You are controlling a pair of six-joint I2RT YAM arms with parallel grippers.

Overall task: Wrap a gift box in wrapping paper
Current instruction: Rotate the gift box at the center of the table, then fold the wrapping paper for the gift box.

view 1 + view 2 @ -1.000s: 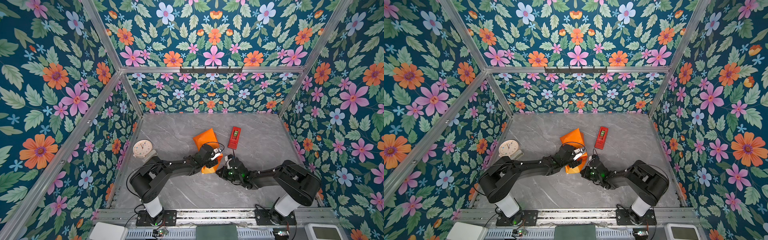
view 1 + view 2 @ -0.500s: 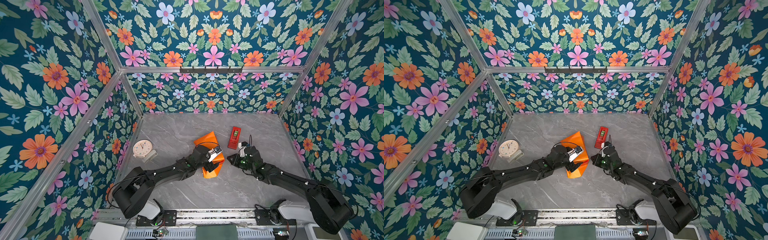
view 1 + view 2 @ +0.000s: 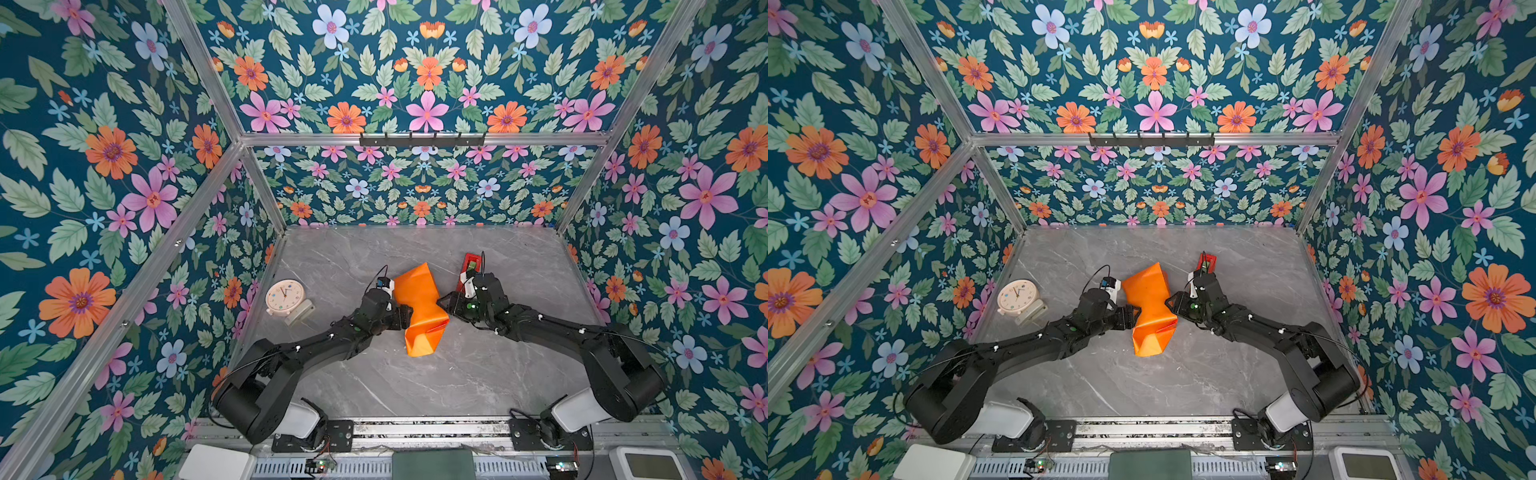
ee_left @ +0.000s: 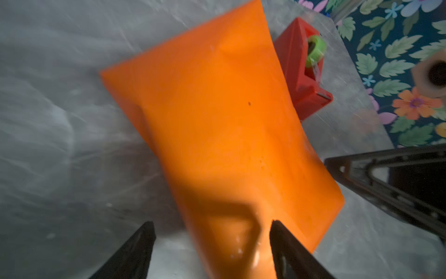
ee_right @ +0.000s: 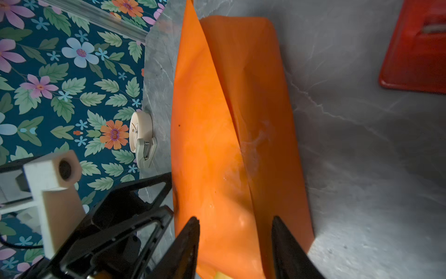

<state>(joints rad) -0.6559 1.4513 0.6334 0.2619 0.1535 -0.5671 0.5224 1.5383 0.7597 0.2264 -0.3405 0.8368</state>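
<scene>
left fingers [image 4: 135,253] at 9 o'clock and right fingers [image 5: 185,246] at 3 o'clock of the paper [image 3: 419,303] gape, gripping nothing; best pinch one edge squarely, then fold snug.

**Wrapping paper** [image 3: 422,299]: earlier two orange patches split by the left gripper [image 3: 407,318] lying across them, it is now one long creased strip reaching nearer the front edge of the counter [image 3: 415,386]. The left gripper is now off the top of the paper, at its left edge.

**Right gripper** [image 3: 443,305]: earlier closed beside the paper's front end, it now has its jaws parted at the paper's right edge. Its wrist now covers part of the red tape dispenser [image 3: 471,262].
</scene>
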